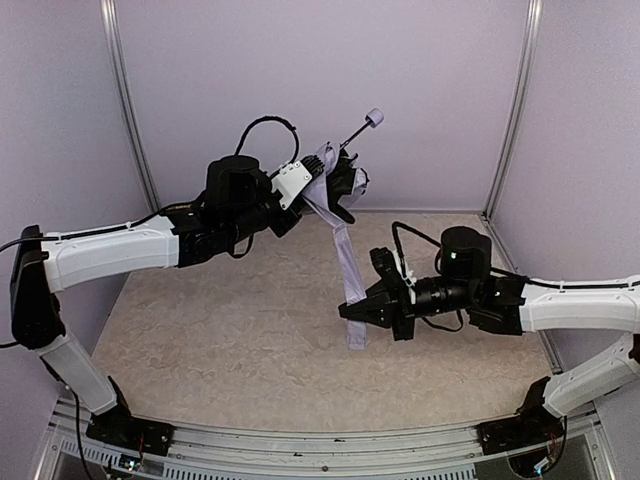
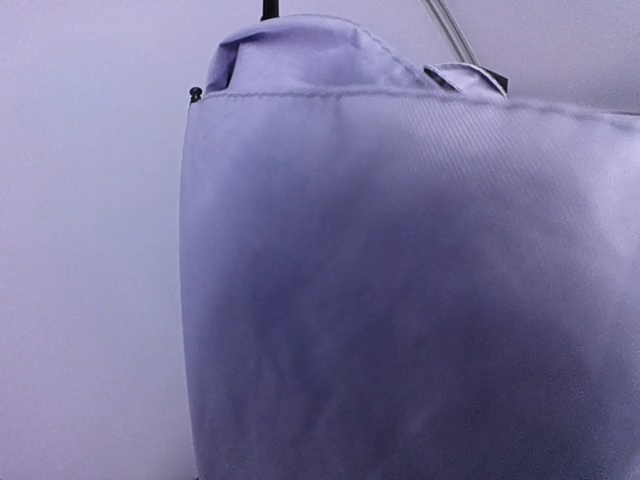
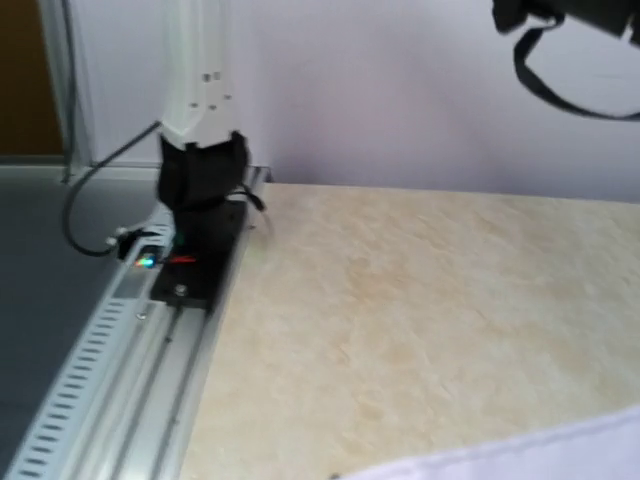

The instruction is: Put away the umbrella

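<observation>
The beige table [image 1: 220,340] filled the floor of the booth. The left arm [image 1: 110,250] reached high over its far edge, and the right arm [image 1: 580,305] came in low from the right edge toward the middle. The umbrella [image 1: 350,185] was up in the air above the far edge, folded into a bundle. The left gripper [image 1: 325,185] was clamped around that bundle, and in the left wrist view lavender fabric [image 2: 400,280] covered almost everything. The strap [image 1: 345,255] hung from the bundle down toward the table's middle. The right gripper [image 1: 350,312] was closed tight across its lower part, with the tail end dangling just below. The thin black shaft [image 1: 358,135] stuck up toward the back wall, with the small lavender handle [image 1: 375,118] at its tip.
</observation>
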Robot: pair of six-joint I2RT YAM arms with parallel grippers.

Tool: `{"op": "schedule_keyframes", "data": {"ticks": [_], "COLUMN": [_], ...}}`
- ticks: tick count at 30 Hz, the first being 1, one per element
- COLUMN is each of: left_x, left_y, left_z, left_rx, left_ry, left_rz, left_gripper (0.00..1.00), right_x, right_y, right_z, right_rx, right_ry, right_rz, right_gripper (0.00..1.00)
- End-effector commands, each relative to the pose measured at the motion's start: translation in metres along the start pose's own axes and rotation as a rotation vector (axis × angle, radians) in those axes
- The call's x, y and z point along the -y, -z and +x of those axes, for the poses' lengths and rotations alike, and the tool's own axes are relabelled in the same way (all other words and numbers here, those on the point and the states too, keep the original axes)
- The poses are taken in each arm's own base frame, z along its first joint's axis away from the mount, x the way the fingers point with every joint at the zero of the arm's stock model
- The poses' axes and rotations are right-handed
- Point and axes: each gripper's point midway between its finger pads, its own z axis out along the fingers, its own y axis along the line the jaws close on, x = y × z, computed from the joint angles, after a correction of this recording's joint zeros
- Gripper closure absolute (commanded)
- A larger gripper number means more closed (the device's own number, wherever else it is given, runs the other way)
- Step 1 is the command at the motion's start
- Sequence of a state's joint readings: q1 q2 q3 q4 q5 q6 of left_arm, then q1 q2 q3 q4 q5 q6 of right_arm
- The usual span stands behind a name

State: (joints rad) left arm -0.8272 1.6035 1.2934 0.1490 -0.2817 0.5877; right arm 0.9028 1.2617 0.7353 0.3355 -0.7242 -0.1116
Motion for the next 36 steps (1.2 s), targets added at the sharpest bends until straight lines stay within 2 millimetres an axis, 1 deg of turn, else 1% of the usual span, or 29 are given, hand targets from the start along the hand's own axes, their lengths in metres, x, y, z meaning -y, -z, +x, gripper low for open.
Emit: {"op": "schedule_keyframes", "data": {"ticks": [1,3,4,5,6,8,10,11,13,14,15,17,18,19,21,23,24,26,28,30,31,33,36], "left_x": [-0.066,-0.065,-0.059,-0.053,-0.042,-0.019,0.008,0.024,0.051,0.067,0.080,0.106,0.116,0.130,0.154,0.180,0.190,0.212,0.230,0.250,0.256,0.264,0.272], "left_y": [0.030,0.052,0.065,0.078,0.092,0.113,0.131,0.141,0.159,0.169,0.178,0.199,0.211,0.223,0.240,0.250,0.250,0.243,0.229,0.221,0.218,0.210,0.198], "left_z": [-0.111,-0.148,-0.165,-0.178,-0.189,-0.201,-0.199,-0.196,-0.183,-0.172,-0.163,-0.144,-0.137,-0.129,-0.111,-0.086,-0.079,-0.055,-0.024,0.008,0.019,0.038,0.061], "left_rx": [0.304,0.400,0.451,0.490,0.521,0.541,0.531,0.530,0.524,0.513,0.504,0.486,0.487,0.485,0.463,0.401,0.373,0.264,0.126,-0.006,-0.048,-0.121,-0.220], "left_ry": [0.165,0.188,0.195,0.199,0.190,0.166,0.154,0.148,0.130,0.112,0.094,0.059,0.045,0.030,-0.011,-0.059,-0.068,-0.088,-0.097,-0.102,-0.102,-0.094,-0.099], "left_rz": [-0.091,-0.025,0.026,0.070,0.121,0.217,0.347,0.416,0.544,0.616,0.678,0.810,0.869,0.935,1.039,1.148,1.176,1.227,1.241,1.273,1.280,1.277,1.264], "left_gripper": [1.00,1.00,1.00,1.00,1.00,1.00,1.00,1.00,1.00,1.00,1.00,1.00,1.00,1.00,1.00,1.00,1.00,1.00,1.00,1.00,1.00,1.00,1.00], "right_x": [-0.003,0.008,0.018,0.031,0.045,0.077,0.110,0.125,0.155,0.168,0.179,0.197,0.201,0.204,0.206,0.207,0.206,0.206,0.202,0.193,0.188,0.174,0.156], "right_y": [-0.007,-0.006,-0.002,0.001,0.006,0.017,0.032,0.040,0.055,0.063,0.072,0.089,0.093,0.096,0.098,0.099,0.099,0.102,0.106,0.112,0.116,0.118,0.112], "right_z": [0.077,0.110,0.121,0.129,0.133,0.134,0.125,0.119,0.103,0.094,0.083,0.056,0.039,0.028,0.003,-0.025,-0.037,-0.064,-0.087,-0.109,-0.118,-0.130,-0.134], "right_rx": [-0.144,-0.195,-0.207,-0.212,-0.206,-0.189,-0.159,-0.144,-0.120,-0.113,-0.095,-0.049,-0.025,-0.019,-0.014,0.002,0.010,0.017,0.017,0.020,0.025,0.036,0.036], "right_ry": [-0.125,-0.139,-0.146,-0.163,-0.176,-0.190,-0.180,-0.166,-0.126,-0.109,-0.091,-0.047,-0.008,0.020,0.092,0.160,0.179,0.243,0.305,0.370,0.400,0.450,0.513], "right_rz": [0.038,0.085,0.113,0.139,0.162,0.225,0.291,0.317,0.364,0.386,0.405,0.427,0.426,0.425,0.416,0.396,0.384,0.375,0.374,0.375,0.377,0.365,0.363], "right_gripper": [1.00,1.00,1.00,1.00,1.00,1.00,1.00,1.00,1.00,1.00,1.00,1.00,1.00,1.00,1.00,1.00,1.00,1.00,1.00,1.00,1.00,1.00,1.00]}}
